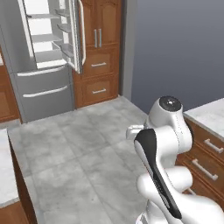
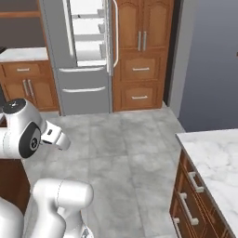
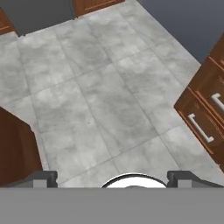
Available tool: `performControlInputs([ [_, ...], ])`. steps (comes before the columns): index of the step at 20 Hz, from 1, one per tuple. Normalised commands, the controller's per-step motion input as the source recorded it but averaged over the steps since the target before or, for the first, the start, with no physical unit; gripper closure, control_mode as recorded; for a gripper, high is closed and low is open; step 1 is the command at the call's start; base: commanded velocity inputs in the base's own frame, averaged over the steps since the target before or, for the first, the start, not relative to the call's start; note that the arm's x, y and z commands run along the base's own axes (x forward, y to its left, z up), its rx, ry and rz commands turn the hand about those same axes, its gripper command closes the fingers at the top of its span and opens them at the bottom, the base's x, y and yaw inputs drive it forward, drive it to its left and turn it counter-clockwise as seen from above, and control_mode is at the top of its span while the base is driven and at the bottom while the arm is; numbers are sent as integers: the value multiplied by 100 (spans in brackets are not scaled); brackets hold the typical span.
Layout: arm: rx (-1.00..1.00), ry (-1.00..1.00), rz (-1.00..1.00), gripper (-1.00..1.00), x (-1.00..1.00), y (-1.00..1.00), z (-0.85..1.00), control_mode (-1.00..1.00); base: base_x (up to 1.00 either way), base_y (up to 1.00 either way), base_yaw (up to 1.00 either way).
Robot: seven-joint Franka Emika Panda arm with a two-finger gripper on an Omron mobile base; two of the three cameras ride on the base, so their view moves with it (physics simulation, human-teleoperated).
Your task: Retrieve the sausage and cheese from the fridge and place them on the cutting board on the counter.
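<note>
The fridge [image 1: 43, 57] stands across the grey tile floor [image 1: 87, 144] with its right door [image 1: 76, 35] swung open, shelves showing. The gripper [image 3: 112, 178] points down at the floor, fingers spread wide, holding nothing.

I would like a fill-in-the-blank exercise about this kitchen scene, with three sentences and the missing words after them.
1. The upper right door of the fridge stands ____.
2. The gripper has its fingers spread wide and holds ____.
3. Between the robot and the fridge lies a floor of grey ____.

Missing words: open; nothing; tiles
</note>
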Motion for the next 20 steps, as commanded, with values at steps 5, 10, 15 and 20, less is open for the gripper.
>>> performControlInputs([
  [5,0,0,0,-100,0,0,0,100,94,0,0],
  [10,0,0,0,-100,0,0,0,100,91,1,3],
  [15,0,0,0,-100,0,0,0,100,87,2,11],
  [20,0,0,0,-100,0,0,0,100,87,0,15],
])
